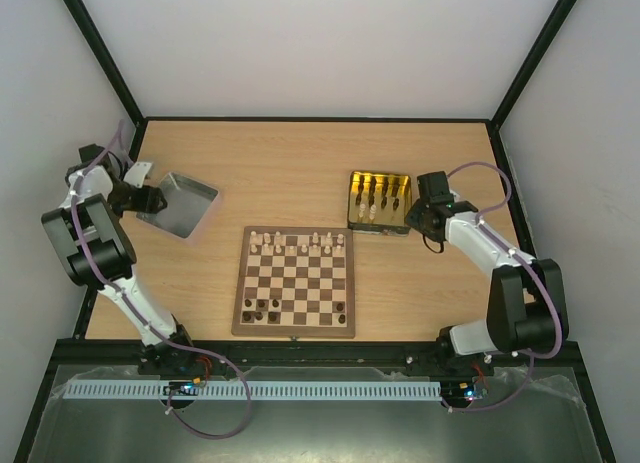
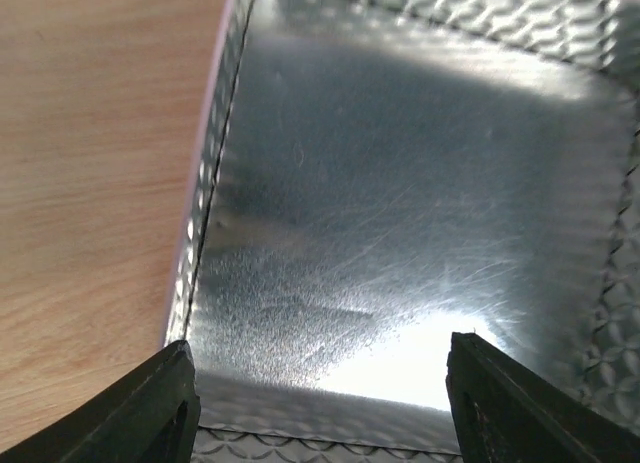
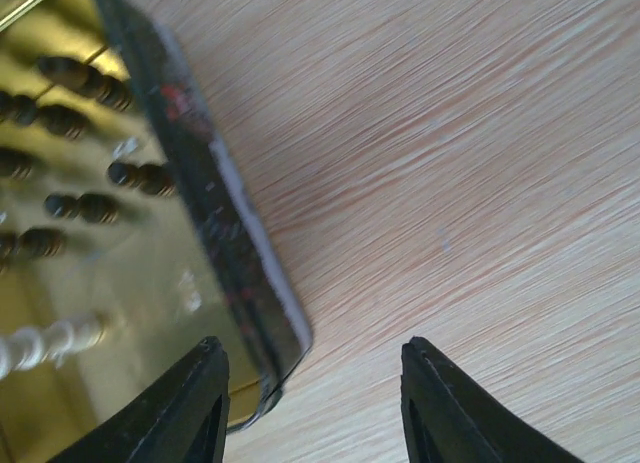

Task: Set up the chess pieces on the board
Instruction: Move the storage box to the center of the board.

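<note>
The board point(image 1: 295, 328) lies mid-table. Pale chess pieces point(image 1: 300, 241) stand along its far rows, and a few dark ones point(image 1: 262, 308) sit near its near-left corner. More dark pieces point(image 3: 85, 81) and a couple of pale ones point(image 3: 50, 343) lie in the yellow-lined tin point(image 1: 352, 198). My right gripper point(image 1: 412, 221) hangs open over the tin's corner point(image 3: 262, 313). One of its fingers point(image 3: 185, 413) is above the tin's inside and the other is above the table; they touch nothing. My left gripper point(image 1: 150, 196) is open over the silver lid point(image 2: 400, 183), holding nothing.
The silver lid point(image 1: 180, 205) sits at the far left of the table, next to the left arm. The tin stands right of the board's far edge. Black frame posts and white walls close in the table on three sides.
</note>
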Controlling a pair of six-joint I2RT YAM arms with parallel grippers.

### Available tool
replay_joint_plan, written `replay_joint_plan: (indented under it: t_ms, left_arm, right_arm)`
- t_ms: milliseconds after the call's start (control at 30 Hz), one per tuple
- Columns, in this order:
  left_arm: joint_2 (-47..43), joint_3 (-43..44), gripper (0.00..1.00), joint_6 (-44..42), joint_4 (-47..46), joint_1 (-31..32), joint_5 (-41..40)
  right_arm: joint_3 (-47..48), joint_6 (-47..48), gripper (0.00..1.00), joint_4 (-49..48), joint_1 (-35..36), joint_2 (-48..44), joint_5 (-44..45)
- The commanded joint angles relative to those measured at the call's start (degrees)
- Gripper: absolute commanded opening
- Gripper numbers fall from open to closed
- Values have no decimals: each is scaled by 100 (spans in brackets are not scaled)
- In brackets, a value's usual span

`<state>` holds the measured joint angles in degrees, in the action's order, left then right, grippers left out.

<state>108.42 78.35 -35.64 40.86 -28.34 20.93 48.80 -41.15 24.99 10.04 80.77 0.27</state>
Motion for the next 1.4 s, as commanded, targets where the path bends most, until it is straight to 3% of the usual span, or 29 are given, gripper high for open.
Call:
replay_joint_plan:
  t_ms: [0, 567, 933, 1367]
  left_arm:
    - [-318, 387, 69, 71, 427, -11, 469]
    - [-1460, -68, 72, 296, 642, 778, 772]
    - [-1679, -339, 73, 343, 574, 1130, 753]
    - [-1754, -841, 73, 304, 309, 1193, 793]
  right_arm:
    - [14, 2, 45, 149, 192, -43, -119]
    - [-226, 8, 42, -239, 217, 528, -343]
    - [-740, -107, 41, 143, 118, -84, 29]
    - [-844, -206, 40, 553, -785, -903, 243]
